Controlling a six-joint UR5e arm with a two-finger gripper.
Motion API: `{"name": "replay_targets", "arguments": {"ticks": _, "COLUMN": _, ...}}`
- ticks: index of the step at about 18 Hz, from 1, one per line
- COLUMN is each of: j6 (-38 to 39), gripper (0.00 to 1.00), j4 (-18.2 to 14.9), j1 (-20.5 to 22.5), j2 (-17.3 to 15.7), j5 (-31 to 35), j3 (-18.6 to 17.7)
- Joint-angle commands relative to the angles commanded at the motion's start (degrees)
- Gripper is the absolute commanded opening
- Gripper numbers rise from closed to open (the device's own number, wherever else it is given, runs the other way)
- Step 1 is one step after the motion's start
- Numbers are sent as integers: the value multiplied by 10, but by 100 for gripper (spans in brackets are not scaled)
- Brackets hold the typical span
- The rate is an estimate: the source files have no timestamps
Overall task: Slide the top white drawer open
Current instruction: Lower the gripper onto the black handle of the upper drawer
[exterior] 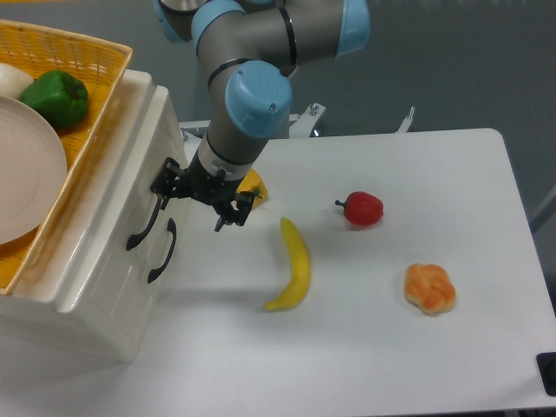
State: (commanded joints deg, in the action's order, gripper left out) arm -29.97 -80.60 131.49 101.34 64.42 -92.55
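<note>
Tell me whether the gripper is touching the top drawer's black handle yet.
Cannot tell. In the camera view the gripper overlaps the upper end of the black handle on the top white drawer, but no contact or gap shows plainly.

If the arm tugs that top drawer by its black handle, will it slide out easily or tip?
The top drawer looks like glossy plastic, so probably light and easy to slide. The loaded basket on top likely steadies the cabinet against tipping.
</note>
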Motion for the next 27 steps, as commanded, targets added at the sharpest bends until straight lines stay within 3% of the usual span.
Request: {"name": "replay_targets", "arguments": {"ticks": 27, "j6": 10, "gripper": 100, "j4": 5, "j1": -10, "j2": 21, "j5": 12, "j3": -3}}
